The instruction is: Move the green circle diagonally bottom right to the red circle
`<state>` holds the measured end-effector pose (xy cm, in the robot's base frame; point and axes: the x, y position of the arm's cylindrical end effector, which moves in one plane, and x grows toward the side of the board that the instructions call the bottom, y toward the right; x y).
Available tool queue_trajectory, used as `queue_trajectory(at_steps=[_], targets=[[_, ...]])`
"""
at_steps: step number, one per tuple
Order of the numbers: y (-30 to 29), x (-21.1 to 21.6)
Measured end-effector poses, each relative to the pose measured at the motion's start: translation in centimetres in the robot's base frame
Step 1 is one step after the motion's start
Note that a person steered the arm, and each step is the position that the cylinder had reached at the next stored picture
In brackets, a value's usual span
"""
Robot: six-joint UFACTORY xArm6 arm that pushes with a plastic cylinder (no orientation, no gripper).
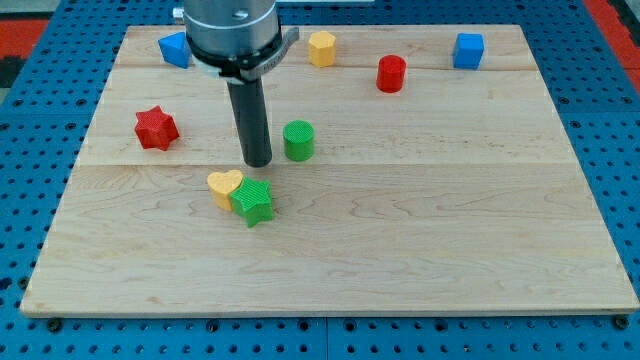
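The green circle (298,140) stands on the wooden board (420,240) a little left of centre. The red circle (391,73) stands up and to the right of it, near the view's top. My tip (258,161) rests on the board just left of the green circle, a small gap apart and slightly lower.
A yellow heart (224,186) and a green star (254,202) touch each other just below my tip. A red star (156,128) lies at the left. A blue block (175,49), a yellow hexagon (321,48) and a blue cube (468,50) line the top.
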<state>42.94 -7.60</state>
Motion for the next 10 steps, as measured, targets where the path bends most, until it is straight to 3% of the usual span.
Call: queue_trajectory(at_steps=[3, 6, 10], targets=[[4.9, -2.8], [21.1, -3.9], [20.3, 0.2]])
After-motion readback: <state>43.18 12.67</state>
